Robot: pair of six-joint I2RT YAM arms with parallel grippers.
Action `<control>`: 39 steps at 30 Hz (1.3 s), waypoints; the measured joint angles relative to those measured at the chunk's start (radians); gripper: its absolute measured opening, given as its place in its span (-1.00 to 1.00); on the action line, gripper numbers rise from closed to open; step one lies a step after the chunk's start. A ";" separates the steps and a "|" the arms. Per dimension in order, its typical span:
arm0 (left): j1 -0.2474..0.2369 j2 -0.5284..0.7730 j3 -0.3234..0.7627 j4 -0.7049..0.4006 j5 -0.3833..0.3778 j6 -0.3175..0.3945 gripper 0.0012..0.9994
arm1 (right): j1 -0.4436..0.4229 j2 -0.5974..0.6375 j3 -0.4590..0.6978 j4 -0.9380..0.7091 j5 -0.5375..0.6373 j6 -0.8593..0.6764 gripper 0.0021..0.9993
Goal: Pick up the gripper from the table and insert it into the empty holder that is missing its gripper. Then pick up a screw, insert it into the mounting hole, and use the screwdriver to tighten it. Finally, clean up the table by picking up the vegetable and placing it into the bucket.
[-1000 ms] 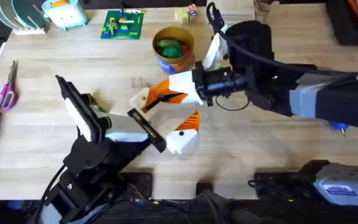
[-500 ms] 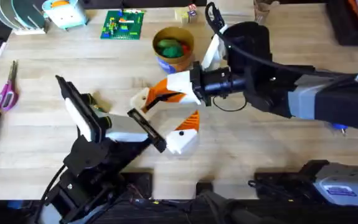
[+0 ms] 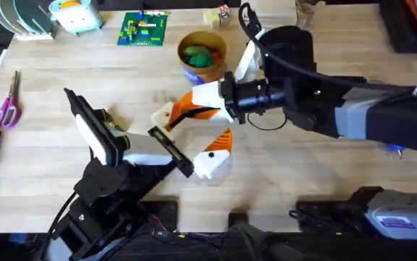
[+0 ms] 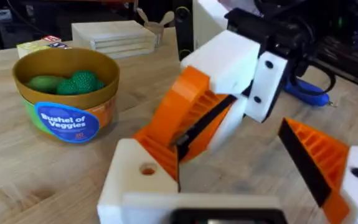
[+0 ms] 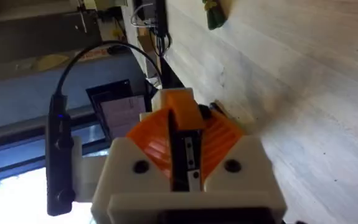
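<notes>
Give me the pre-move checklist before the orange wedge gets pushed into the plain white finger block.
1. Orange wedge clamped in the right gripper jaws: ok.
2. Wedge seated in the holder: cannot tell; it meets the block at a tilt.
3. Mounting hole uncovered: ok.
4. Left gripper jaws apart: ok.
5. Screwdriver lying on the table: ok.
6. Vegetables inside the bucket: ok.

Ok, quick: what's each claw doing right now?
Left claw: open, holding nothing.
Right claw: closed on the orange gripper wedge.
</notes>
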 joint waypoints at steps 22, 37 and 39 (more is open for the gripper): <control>-0.010 0.000 0.000 -0.001 -0.011 -0.011 0.98 | -0.072 0.011 -0.001 0.035 -0.043 -0.069 0.74; -0.010 0.000 0.000 0.011 0.122 0.082 0.99 | -0.296 -0.070 0.209 -0.620 0.237 -0.762 0.82; -0.010 0.000 0.000 0.012 0.132 0.091 0.99 | -0.296 -0.101 0.247 -0.700 0.303 -0.885 0.82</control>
